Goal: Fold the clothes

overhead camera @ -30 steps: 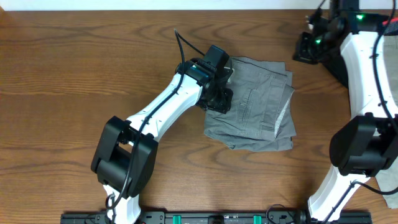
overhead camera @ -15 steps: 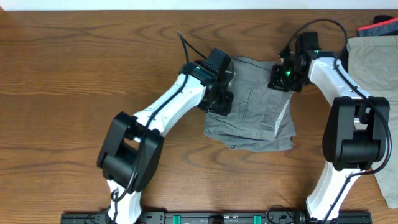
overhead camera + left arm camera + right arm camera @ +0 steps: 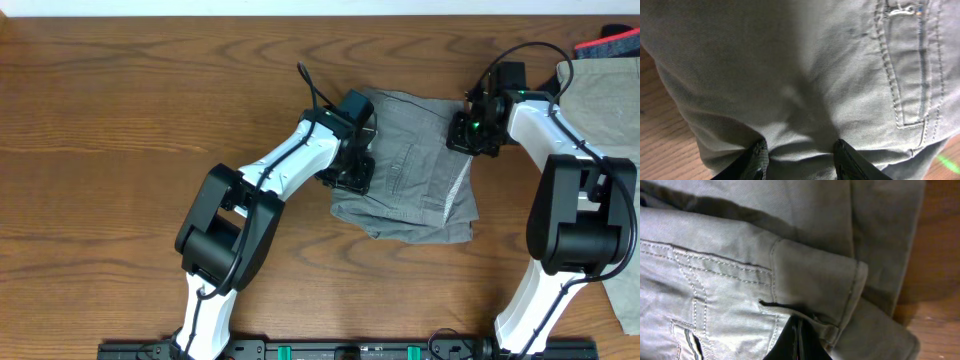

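The grey shorts (image 3: pixel 420 170) lie folded at the table's middle, and the stitched back pocket (image 3: pixel 910 75) shows in the left wrist view. My left gripper (image 3: pixel 352 175) stands on their left edge. It is open (image 3: pixel 800 152), with its fingertips (image 3: pixel 759 157) pressed into the cloth and a low ridge of fabric (image 3: pixel 800 100) between them. My right gripper (image 3: pixel 468 135) is at the shorts' upper right edge. It is shut (image 3: pixel 799 330), its tips touching the waistband fold (image 3: pixel 815 275), with nothing seen between them. A tan garment (image 3: pixel 600 110) lies at the far right.
A red and dark item (image 3: pixel 610 42) sits at the back right corner above the tan garment. Bare wooden table (image 3: pixel 120 120) stretches to the left of the shorts and along the front edge.
My right arm has swung in from the far right corner to the shorts' upper right edge. The left gripper has stayed on the left edge, and its arm has shifted slightly.
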Controlling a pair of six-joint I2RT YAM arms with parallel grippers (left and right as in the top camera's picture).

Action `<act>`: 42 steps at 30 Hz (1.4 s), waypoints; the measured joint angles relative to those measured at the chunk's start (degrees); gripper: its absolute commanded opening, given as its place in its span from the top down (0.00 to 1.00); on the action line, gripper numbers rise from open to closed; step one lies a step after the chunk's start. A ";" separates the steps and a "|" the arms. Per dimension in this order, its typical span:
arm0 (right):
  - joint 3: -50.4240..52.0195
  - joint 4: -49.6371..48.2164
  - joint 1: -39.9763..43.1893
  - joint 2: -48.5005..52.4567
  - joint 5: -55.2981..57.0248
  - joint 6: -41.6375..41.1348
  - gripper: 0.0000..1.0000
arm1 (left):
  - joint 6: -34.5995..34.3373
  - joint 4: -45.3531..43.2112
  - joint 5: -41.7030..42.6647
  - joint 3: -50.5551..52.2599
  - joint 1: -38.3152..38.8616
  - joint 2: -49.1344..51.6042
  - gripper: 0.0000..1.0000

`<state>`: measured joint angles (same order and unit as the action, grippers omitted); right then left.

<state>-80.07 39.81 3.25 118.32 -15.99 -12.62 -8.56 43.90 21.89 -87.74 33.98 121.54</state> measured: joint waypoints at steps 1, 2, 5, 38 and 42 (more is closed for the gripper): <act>-0.07 0.33 0.28 0.00 0.11 0.00 0.99 | 0.00 -0.02 0.00 0.00 0.00 0.13 0.55; -0.26 1.09 0.55 0.00 0.33 0.00 0.99 | 0.00 -0.04 -0.04 0.00 0.00 0.20 0.54; -2.32 6.10 1.09 0.02 2.58 0.00 0.99 | 0.00 -0.04 -0.28 -0.02 0.00 0.20 0.55; 4.81 28.26 -10.99 -0.42 -10.34 7.19 0.99 | 0.00 -0.66 -1.53 -0.02 0.00 0.20 0.54; 7.13 28.30 -9.88 -0.42 -8.55 4.92 0.99 | 0.00 -0.66 -1.53 -0.02 -0.22 0.20 0.54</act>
<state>-72.95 68.12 -6.63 117.91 -24.53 -7.70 -8.56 43.24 20.36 -87.77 33.76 121.73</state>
